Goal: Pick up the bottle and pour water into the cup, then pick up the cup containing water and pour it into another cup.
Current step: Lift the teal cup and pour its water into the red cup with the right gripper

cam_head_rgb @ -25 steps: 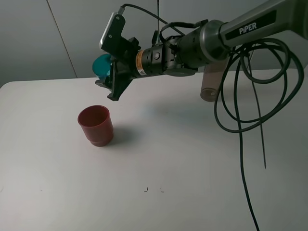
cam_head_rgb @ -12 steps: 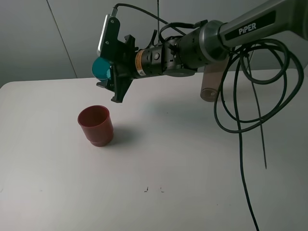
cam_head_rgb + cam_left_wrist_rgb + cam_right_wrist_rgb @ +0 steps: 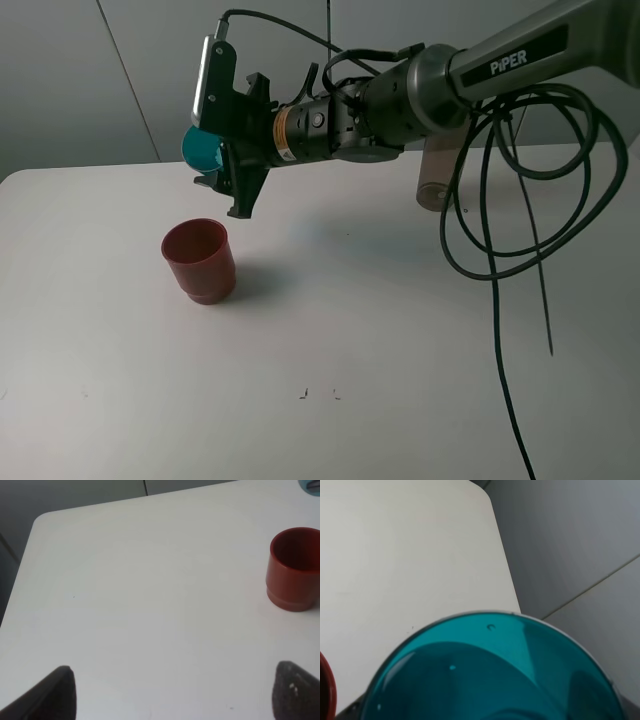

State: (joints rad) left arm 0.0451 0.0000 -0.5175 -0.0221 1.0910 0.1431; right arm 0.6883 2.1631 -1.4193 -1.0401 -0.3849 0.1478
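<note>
My right gripper (image 3: 222, 160) is shut on the teal cup (image 3: 203, 148) and holds it tipped on its side in the air, just above and behind the red-brown cup (image 3: 200, 260). In the right wrist view the teal cup (image 3: 490, 675) fills the lower part, with the red-brown cup's rim (image 3: 325, 692) at the edge. The smoky bottle (image 3: 436, 180) stands at the back right, partly hidden behind the arm. My left gripper (image 3: 176, 692) is open over bare table, the red-brown cup (image 3: 295, 570) well off to one side of it.
Black cables (image 3: 500, 200) hang in loops from the right arm down over the right side of the white table (image 3: 350, 330). Two small dark marks (image 3: 320, 393) sit near the table's front. A grey wall stands behind the table.
The right gripper has rolled further and shifted slightly left, tipping the teal cup more steeply over the red-brown cup. The red-brown cup and the bottle have not moved.
</note>
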